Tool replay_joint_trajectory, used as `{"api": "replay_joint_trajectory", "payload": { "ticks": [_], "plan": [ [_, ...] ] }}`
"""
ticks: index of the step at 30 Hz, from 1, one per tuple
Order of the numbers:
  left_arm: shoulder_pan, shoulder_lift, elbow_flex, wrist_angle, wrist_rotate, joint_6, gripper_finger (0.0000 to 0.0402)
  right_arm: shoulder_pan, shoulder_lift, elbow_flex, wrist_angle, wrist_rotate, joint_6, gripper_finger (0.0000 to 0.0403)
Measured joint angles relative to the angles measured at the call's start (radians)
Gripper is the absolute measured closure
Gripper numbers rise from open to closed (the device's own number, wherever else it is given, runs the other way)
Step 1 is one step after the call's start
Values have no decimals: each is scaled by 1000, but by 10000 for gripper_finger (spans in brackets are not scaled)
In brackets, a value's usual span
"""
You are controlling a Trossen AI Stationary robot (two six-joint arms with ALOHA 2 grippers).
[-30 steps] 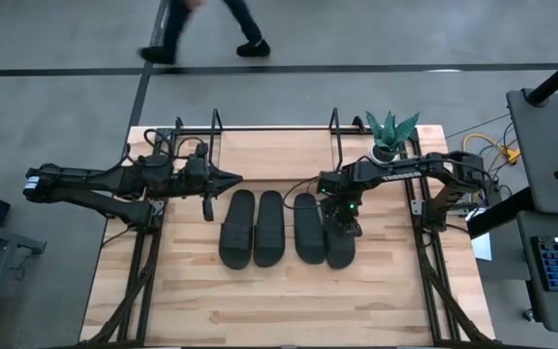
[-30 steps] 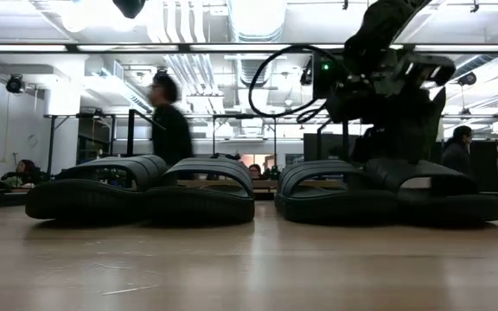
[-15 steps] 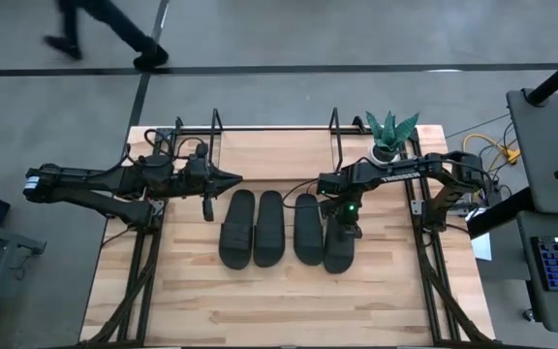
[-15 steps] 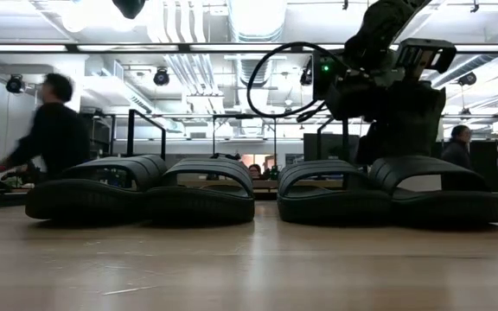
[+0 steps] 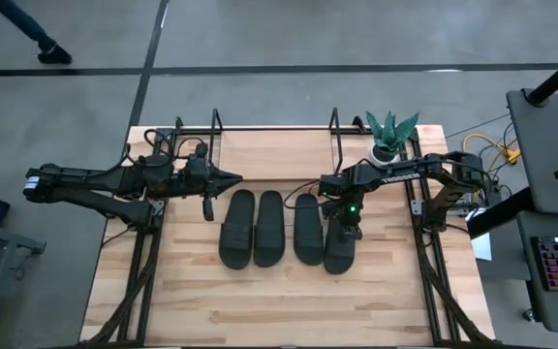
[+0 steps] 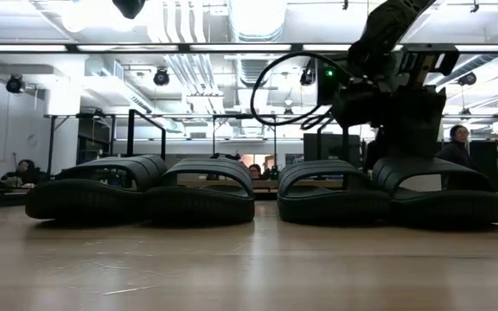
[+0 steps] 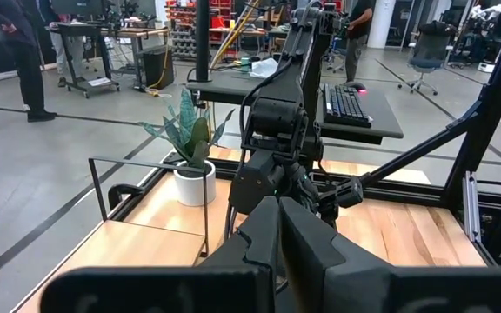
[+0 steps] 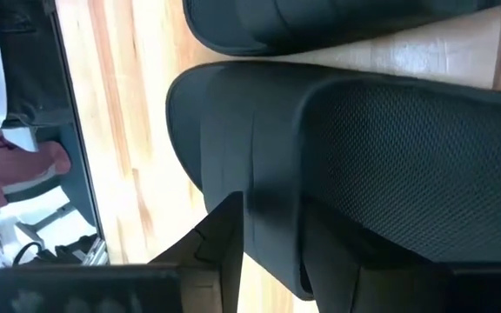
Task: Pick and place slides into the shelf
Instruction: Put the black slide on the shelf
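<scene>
Black rubber, the rightmost slide (image 5: 340, 249) lies flat on the wooden tabletop (image 5: 260, 301), long axis running toward the shelf (image 5: 274, 155) behind it, touching its neighbour in the row of slides (image 5: 269, 228). The right gripper (image 5: 343, 219) sits directly over its strap end, fingers (image 8: 224, 239) still part open at the strap edge, so the lift goes up and back. The left gripper (image 5: 229, 179) waits well apart, fingers pressed together. A potted plant (image 5: 390, 134) stands beside the shelf; a person (image 6: 459, 142) stands in the room beyond.
</scene>
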Motion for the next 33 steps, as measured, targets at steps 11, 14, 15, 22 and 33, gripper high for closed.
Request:
{"api": "replay_joint_trajectory", "payload": {
  "ticks": [11,14,15,22,33],
  "plan": [
    [0,0,0,0,0,0,402,0,-2,-32,11,-14,-4,341],
    [0,0,0,0,0,0,402,0,-2,-28,10,-35,-29,377],
    [0,0,-1,0,0,0,402,0,-2,-26,9,-39,-39,385],
    [-1,0,-1,0,0,0,402,0,-5,7,-44,-46,-44,392],
    [-1,0,-1,1,0,1,402,0,-150,141,-132,-45,62,393]
  ]
}}
